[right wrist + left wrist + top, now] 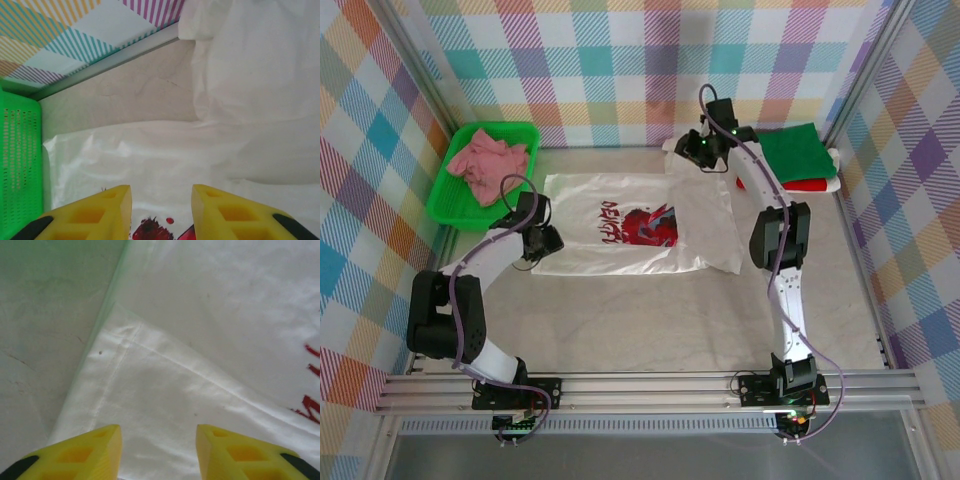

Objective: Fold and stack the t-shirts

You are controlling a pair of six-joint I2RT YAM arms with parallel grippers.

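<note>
A white t-shirt [590,200] with a red-and-dark chest print [640,222] lies flat mid-table, its right side folded over onto itself [708,225]. My left gripper [536,228] hovers at the shirt's left edge; in the left wrist view its jaws [159,455] stand open above a folded sleeve [165,390], with nothing between them. My right gripper [696,150] is at the shirt's far right corner, open [161,215] above the white cloth [150,155]. A pink t-shirt [485,158] lies crumpled in the tray. A folded green t-shirt [794,150] rests on a red one [802,186] at the far right.
The green plastic tray [450,200] stands at the far left, and its wall [20,160] also shows in the right wrist view. Checked walls close in the back and both sides. Bare table [650,320] lies in front of the shirt.
</note>
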